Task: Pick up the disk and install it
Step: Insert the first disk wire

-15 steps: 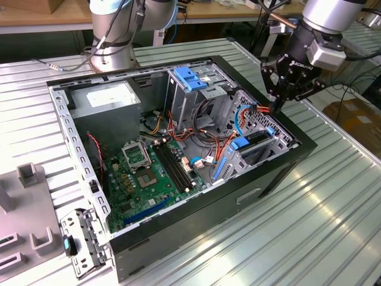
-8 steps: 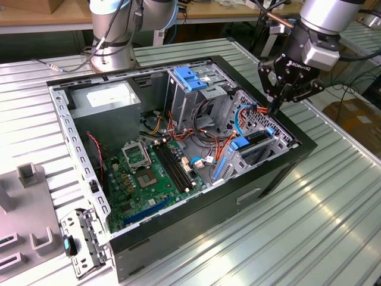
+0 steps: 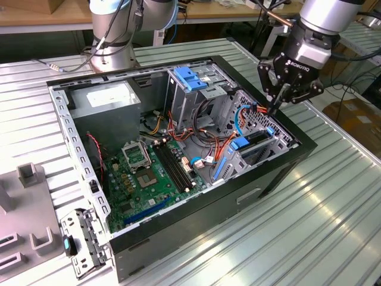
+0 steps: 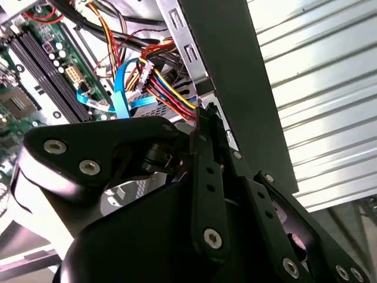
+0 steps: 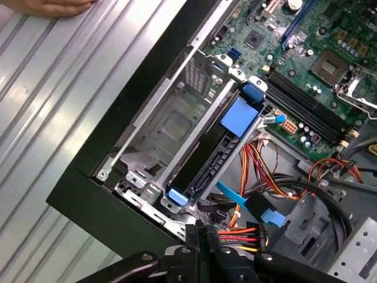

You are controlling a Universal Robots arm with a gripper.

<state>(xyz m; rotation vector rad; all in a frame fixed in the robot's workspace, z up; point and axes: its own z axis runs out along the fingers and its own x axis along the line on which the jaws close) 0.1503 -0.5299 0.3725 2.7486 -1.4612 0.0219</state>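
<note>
Disk (image 5: 203,154) seated in drive cage, gripper (image 3: 275,107) pinched on a power connector (image 5: 203,234), ribbed metal table (image 3: 333,196).

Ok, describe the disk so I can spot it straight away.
Look at the open computer case, in the metal drive cage along its black wall, below the gripper. The disk is the dark slab on edge with blue plastic ends; the bay beside it is bare metal.

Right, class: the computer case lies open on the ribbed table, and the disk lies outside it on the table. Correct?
Not quite. The computer case does lie open on the ribbed table, but the disk is not outside: it sits inside the case, slotted into the drive cage. The first wrist view shows it.
</note>
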